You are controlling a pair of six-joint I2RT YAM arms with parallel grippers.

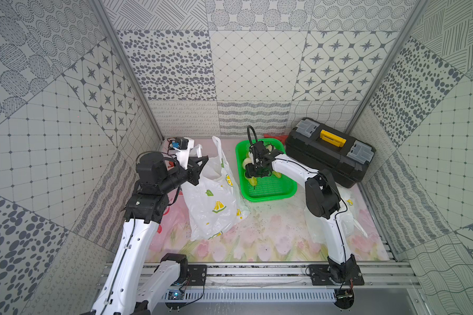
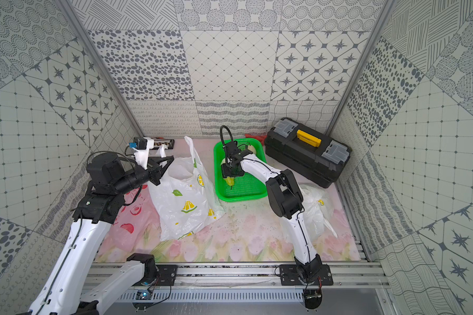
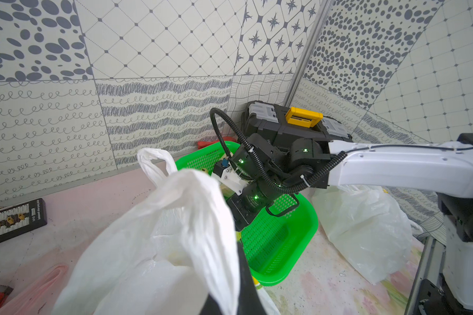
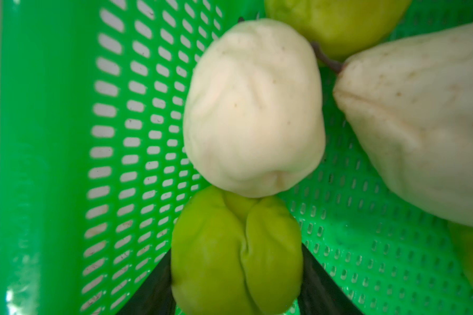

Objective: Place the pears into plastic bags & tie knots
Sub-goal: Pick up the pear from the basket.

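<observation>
A white plastic bag with lemon prints (image 1: 216, 201) (image 2: 183, 201) stands open in the middle of the table. My left gripper (image 1: 200, 163) (image 3: 224, 289) is shut on its handle and holds the mouth up. Next to it on the right, the green basket (image 1: 268, 191) (image 4: 44, 136) holds several pears. My right gripper (image 1: 253, 177) (image 4: 236, 259) is down inside the basket, its black fingers pressed on both sides of a yellow-green pear (image 4: 236, 245). A cream pear (image 4: 254, 109) touches that one, and another cream pear (image 4: 421, 122) lies beside it.
A second white bag (image 2: 317, 210) (image 3: 366, 226) lies behind my right arm. A pink strawberry-print bag (image 2: 129, 218) lies flat under my left arm. A black toolbox (image 1: 331, 152) fills the back right corner. A black connector strip (image 3: 11, 221) lies at the back left.
</observation>
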